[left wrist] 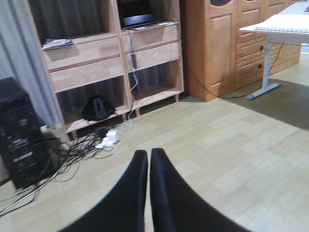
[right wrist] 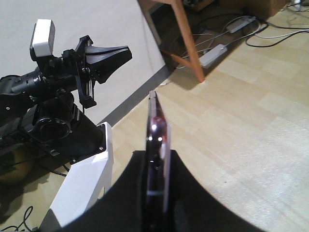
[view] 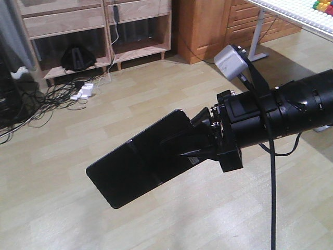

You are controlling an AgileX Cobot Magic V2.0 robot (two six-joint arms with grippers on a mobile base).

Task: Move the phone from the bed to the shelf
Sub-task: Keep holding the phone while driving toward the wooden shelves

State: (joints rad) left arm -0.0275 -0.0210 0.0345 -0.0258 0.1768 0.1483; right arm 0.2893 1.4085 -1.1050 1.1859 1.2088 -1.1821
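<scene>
At far left stands the shelf point(view: 67, 23), thick pale planks with visible grain and square open bays, and a dark object point(view: 77, 58) slumps on its lowest board. In front of it, black cables point(view: 41, 101) tangle around a white power strip point(view: 83, 92) on the floor point(view: 62, 208), which is smooth, light wood-look boards lying bare and wide across the whole middle of the room. The left gripper point(left wrist: 148, 154) hangs low over that open stretch, facing the shelf. Its two tapered black fingers are drawn together with only a sliver between them, holding nothing. In the centre of the front view, well clear of the shelf, the phone point(view: 143, 159) is held in the air above the floor. It is a long glossy black slab with rounded corners and a faint crease across its middle, tilted down to the left (edge-on in the right wrist view, its rim shows pinkish-gold). The right gripper point(view: 182, 146) is clamped on its right-hand end, matte black fingers pressed to both faces. Farther right, an orange-brown panelled cabinet point(view: 203, 26) stands against the wall, and a white table point(view: 291, 15) on a grey leg fills the corner.
</scene>
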